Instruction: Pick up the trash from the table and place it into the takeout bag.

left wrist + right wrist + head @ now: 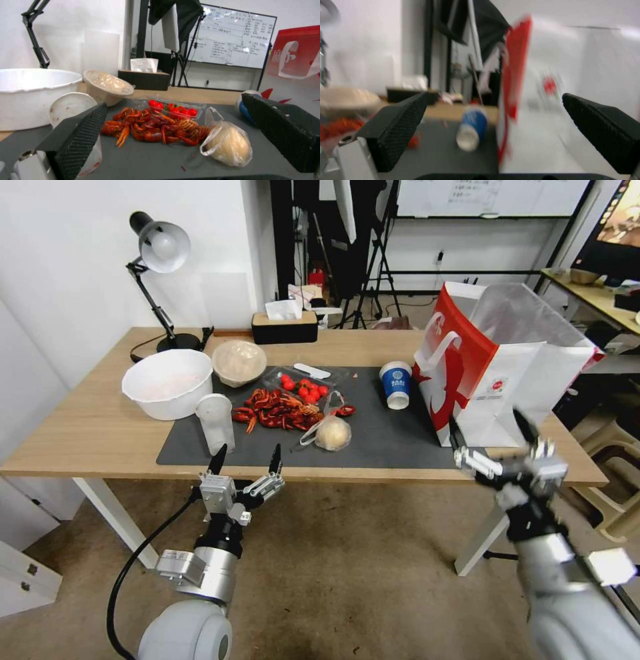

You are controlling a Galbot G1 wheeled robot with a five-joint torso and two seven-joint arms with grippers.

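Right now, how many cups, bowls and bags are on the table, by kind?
Cups: 2, blue paper cup, translucent plastic cup
Bowls: 2, white bowl, beige lidded bowl
Bags: 2, takeout bag, clear plastic bag
Total: 6

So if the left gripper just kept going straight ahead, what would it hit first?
Probably the translucent plastic cup. The left gripper, open, points over the table edge, and the cup stands just ahead by one finger. Depth is unclear; the crayfish pile lies beyond.

- You're looking at an office or lab room, not a home
- whiteboard (233,37) with writing on the wall
- tripods (373,267) and studio gear behind the desk (93,427)
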